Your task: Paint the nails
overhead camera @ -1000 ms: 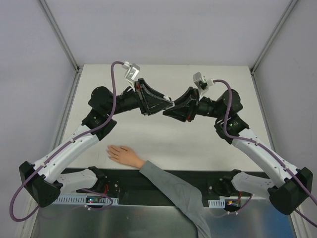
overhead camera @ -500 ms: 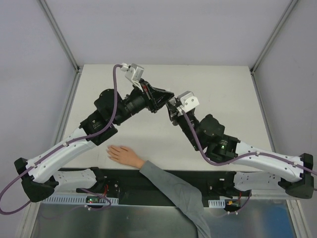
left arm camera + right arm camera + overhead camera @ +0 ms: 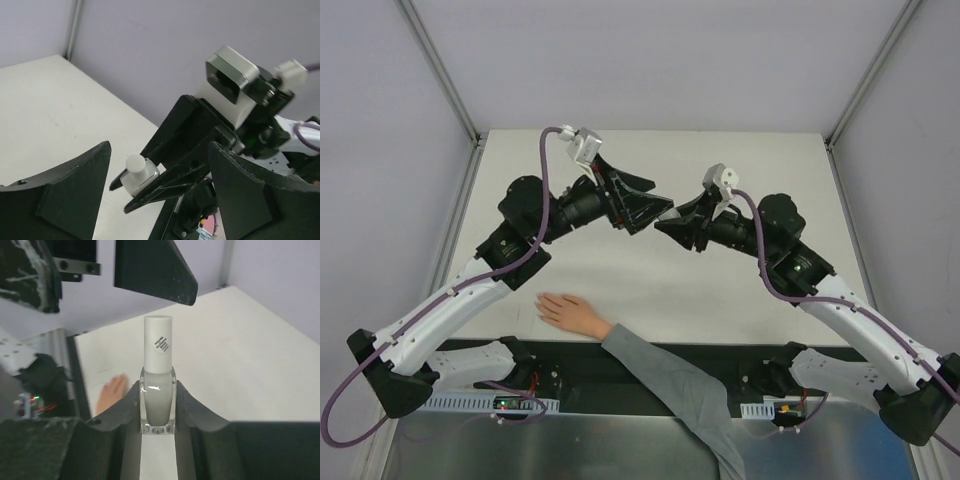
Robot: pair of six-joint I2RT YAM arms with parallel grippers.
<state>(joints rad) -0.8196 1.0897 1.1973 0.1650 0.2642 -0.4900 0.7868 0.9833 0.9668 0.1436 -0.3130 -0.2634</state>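
Right wrist view shows best the small whitish bottle with a tall white cap (image 3: 158, 390), pinched upright in the right gripper (image 3: 158, 402). From the top, left arm (image 3: 470, 290) and right arm (image 3: 840, 310) arch inward, tips almost meeting above the tabletop (image 3: 770, 160) middle, left gripper (image 3: 655, 208) gaping wide, holding nothing. The skin-coloured nails (image 3: 544, 306), on the pale grey-sleeved hand (image 3: 570, 311), lie flat at the near edge.

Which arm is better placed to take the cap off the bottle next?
Left. The left gripper is open and points at the cap from close by, while the right gripper is shut on the bottle, presenting it.
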